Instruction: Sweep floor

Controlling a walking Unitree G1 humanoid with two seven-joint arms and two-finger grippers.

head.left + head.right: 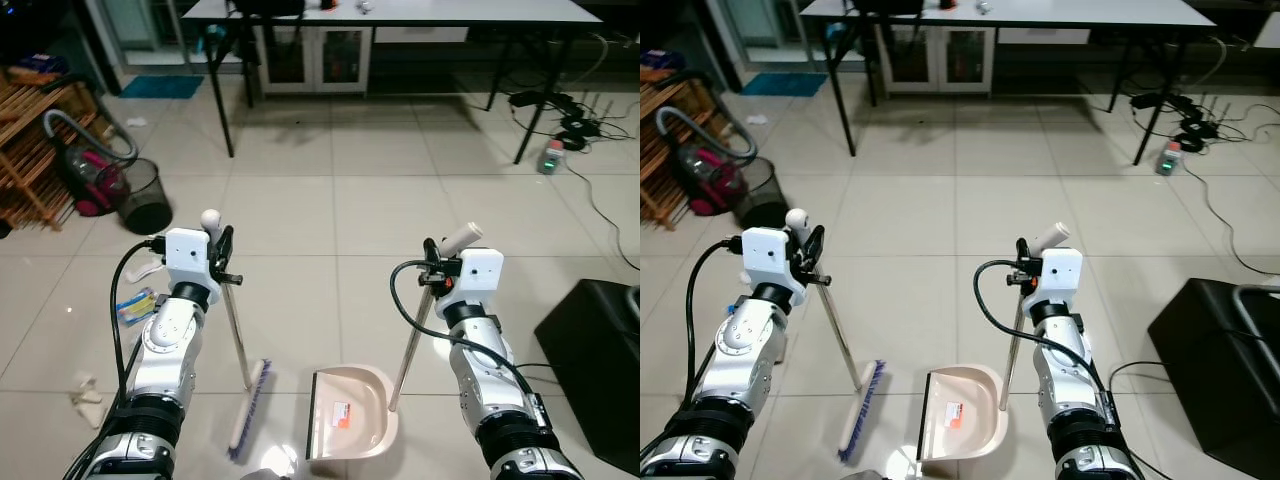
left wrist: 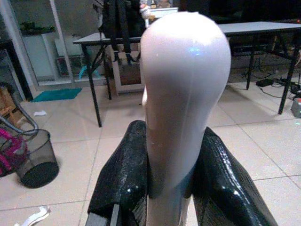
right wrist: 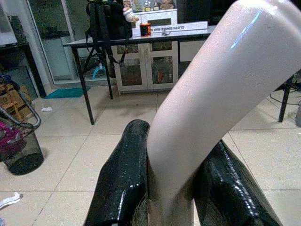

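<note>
My left gripper is shut on the pale knob-topped handle of a broom. Its metal pole slants down to the purple-bristled broom head on the tiled floor. My right gripper is shut on the pale grip of a long-handled dustpan. The beige dustpan rests on the floor between my arms, just right of the broom head. Crumpled paper, a blue and yellow wrapper and a white scrap lie on the tiles to my left.
A black mesh bin, a pink vacuum and a wooden rack stand at the left. A black-legged table spans the back. Cables and a power strip lie far right. A black box stands near right.
</note>
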